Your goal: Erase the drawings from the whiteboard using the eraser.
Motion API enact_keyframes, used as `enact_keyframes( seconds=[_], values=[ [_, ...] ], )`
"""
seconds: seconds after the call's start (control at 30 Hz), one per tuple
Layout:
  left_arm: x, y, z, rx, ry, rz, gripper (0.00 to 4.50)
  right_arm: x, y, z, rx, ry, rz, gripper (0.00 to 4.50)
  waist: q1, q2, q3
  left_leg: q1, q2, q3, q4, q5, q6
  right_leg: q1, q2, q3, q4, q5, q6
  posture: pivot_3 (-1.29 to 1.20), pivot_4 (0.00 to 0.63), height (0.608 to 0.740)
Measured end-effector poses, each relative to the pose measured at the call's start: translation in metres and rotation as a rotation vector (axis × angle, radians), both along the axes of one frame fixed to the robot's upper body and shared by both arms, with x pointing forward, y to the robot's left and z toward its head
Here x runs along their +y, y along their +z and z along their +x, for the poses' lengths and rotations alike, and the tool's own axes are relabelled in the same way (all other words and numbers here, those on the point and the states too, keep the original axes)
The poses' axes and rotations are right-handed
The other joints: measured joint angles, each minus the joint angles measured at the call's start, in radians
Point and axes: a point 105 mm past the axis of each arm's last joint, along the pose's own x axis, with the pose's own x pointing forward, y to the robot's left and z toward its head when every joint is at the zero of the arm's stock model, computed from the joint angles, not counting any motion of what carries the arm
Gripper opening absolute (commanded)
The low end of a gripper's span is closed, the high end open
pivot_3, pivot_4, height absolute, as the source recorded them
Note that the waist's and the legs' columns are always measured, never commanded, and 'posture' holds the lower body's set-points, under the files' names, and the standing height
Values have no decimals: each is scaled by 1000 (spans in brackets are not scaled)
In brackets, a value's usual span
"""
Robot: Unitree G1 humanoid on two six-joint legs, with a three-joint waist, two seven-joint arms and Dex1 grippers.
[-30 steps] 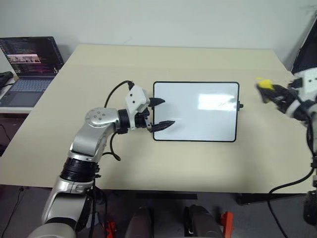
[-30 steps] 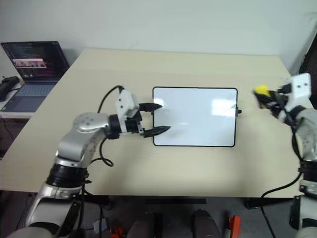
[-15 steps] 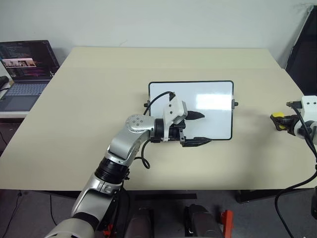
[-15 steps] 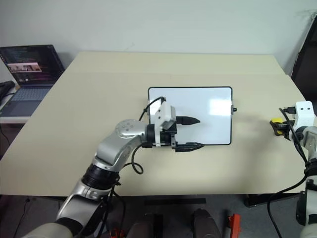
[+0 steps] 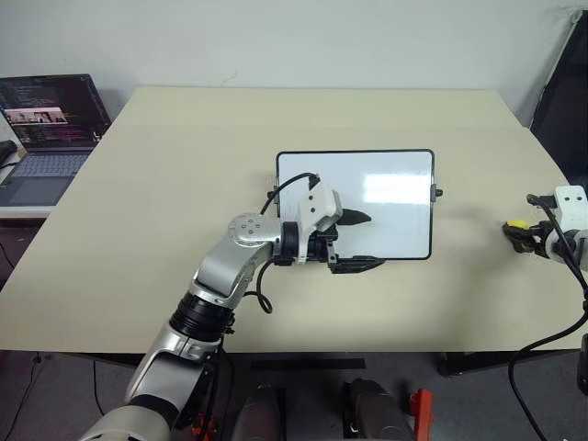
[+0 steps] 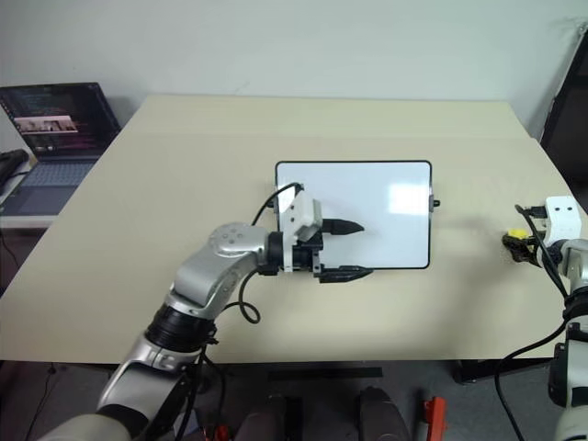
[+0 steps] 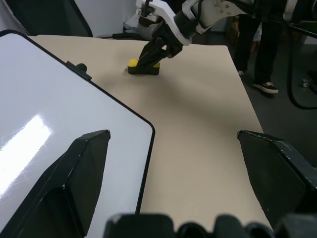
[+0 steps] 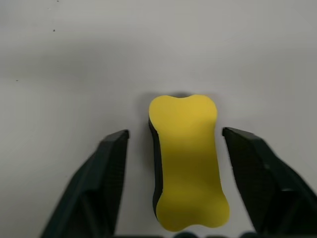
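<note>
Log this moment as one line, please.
eraser: on table, released | right gripper: jaws open astride it | left gripper: open over whiteboard

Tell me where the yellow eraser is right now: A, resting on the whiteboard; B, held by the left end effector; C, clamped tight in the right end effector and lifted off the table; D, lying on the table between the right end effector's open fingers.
D: the eraser lies on the table, with gaps on both sides between it and the right end effector's spread fingers.

Beige table (image 5: 184, 184), pale wall (image 5: 322, 41), laptop (image 5: 46, 124), possibly on a side desk
</note>
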Motion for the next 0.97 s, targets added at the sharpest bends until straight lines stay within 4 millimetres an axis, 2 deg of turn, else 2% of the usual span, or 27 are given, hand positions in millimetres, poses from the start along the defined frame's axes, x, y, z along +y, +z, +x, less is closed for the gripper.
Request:
enact_keyframes(
  seconds=[0.07, 0.13, 0.2, 0.23, 0.3, 0.33, 0.4, 0.47, 0.53, 0.6, 0.73, 0.8, 0.97],
  values=[
    [6, 4, 5, -9, 36, -16, 4500, 3, 6, 2, -19, 17, -8, 4455, 0, 0, 0, 0, 0, 0, 0, 0, 0, 0, 0, 0, 0, 0, 0, 0, 150, 740],
    [23, 16, 21, -35, 153, -69, 4500, 9, 24, 7, -87, 37, -10, 4455, -2, 2, 1, 0, 0, 0, 1, 0, 0, 0, 0, 0, 1, 0, 0, 0, 150, 740],
    [54, 33, 44, -74, 333, -143, 4500, 18, 52, 14, -213, 58, -4, 4455, -5, 2, 1, 1, 1, 0, 0, 0, 0, 0, 1, 0, 2, 0, 0, 0, 150, 740],
    [79, 46, 57, -94, 466, -207, 4500, 30, 69, 20, -316, 86, 9, 4455, -9, 2, 1, 2, 2, -1, 0, 0, 0, 1, 2, 0, 2, 0, 0, 0, 150, 740],
    [120, 62, 72, -121, 656, -290, 4500, 53, 81, 27, -442, 129, 25, 4455, -13, 1, 1, 5, 3, -2, 0, 0, 0, 3, 3, 0, 1, 0, 0, 0, 150, 740],
    [140, 65, 76, -132, 735, -306, 4500, 64, 76, 30, -480, 138, 32, 4455, -12, 0, 0, 5, 3, -2, -1, 0, 0, 4, 3, -1, 1, 0, 0, 0, 150, 740],
    [172, 57, 82, -148, 869, -296, 4500, 77, 46, 32, -465, 127, 61, 4455, -7, 0, 0, 5, 2, -1, -1, 0, 0, 4, 1, 0, 1, 0, 0, 0, 150, 740],
    [197, 35, 91, -126, 1008, -274, 4500, 84, 12, 33, -415, 87, 105, 4455, 7, 1, 1, 4, 0, 0, 0, 0, -1, 3, -1, 0, 2, 1, 0, 0, 150, 740],
    [214, 12, 99, -105, 1122, -253, 4500, 87, -4, 35, -404, 55, 114, 4455, 21, 1, 1, 1, -1, 0, 1, 1, -2, 2, -3, -1, 1, 2, 2, 0, 150, 740],
    [217, -2, 102, -90, 1161, -249, 4500, 86, -4, 36, -418, 31, 76, 4455, 30, 1, 1, 0, -3, -1, 2, 2, -3, 2, -5, -1, -1, 3, 4, 0, 150, 740],
    [203, -35, 108, -43, 1156, -214, 4500, 78, -7, 39, -433, -42, 51, 4455, 34, 1, 1, 0, -4, -1, 2, 2, -4, 2, -5, -1, 0, 4, 5, 0, 150, 740],
    [198, -44, 110, -29, 1155, -197, 4500, 78, -11, 39, -428, -53, 57, 4455, 30, 1, 1, 0, -3, -1, 2, 2, -4, 2, -4, -1, 0, 4, 5, 0, 150, 740],
    [164, -52, 113, -40, 1098, -212, 4500, 76, -21, 40, -427, -85, 117, 4455, 21, 1, 1, 0, -3, -1, 2, 2, -4, 2, -4, -1, 0, 4, 4, 0, 150, 740]
  ],
)
